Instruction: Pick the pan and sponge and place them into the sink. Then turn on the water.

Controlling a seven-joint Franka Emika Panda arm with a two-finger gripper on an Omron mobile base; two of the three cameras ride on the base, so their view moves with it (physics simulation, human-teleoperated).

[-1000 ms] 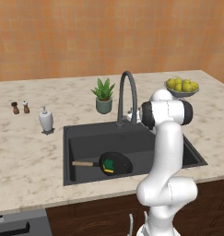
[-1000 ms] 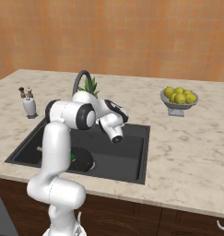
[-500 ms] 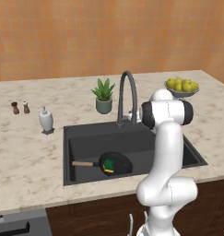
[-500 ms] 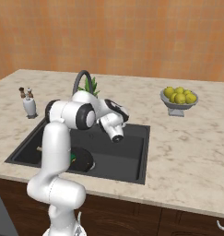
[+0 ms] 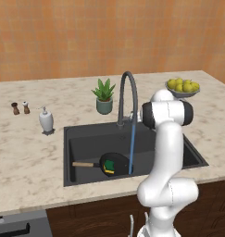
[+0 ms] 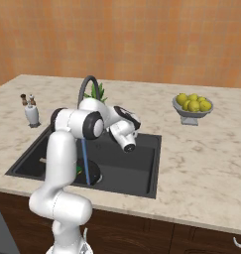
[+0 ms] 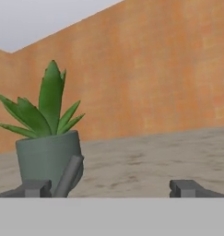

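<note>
Potted plant (image 5: 104,96), soap dispenser (image 5: 46,121), two small shakers (image 5: 20,108) and lemon bowl (image 5: 183,87) on the marble counter (image 5: 26,152).

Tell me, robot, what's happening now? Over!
Gripper open, holding nothing. Pan and sponge in the sink. Water running. Nothing in the way.
</note>
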